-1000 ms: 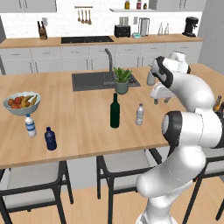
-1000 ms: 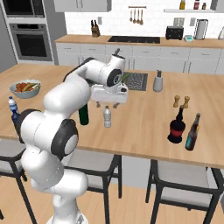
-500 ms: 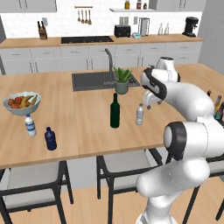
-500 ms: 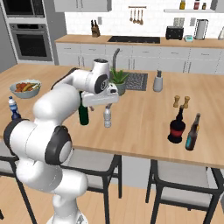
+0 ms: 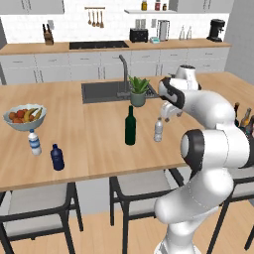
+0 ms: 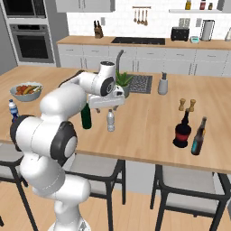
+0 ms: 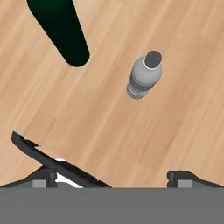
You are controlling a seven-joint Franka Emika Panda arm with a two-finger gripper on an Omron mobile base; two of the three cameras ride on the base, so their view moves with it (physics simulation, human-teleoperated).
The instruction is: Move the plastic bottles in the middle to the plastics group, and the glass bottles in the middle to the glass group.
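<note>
The small clear greyish plastic bottle stands upright mid-counter, right of the tall dark green glass bottle. My gripper hovers open just above and beside the small bottle, touching nothing. The squat black bottle with a red band stands far right, next to the glass group, a brown and teal pair. On the left stands the plastics group: a blue-label bottle and a navy bottle.
A fruit bowl sits at the far left. A potted plant and the sink lie behind the middle bottles. Two wooden shakers stand behind the black bottle. Stools line the counter's near edge.
The arm has swung the hand down and leftward from the plant's right side to just over the small clear bottle. The jaws stayed open. No bottle moved.
</note>
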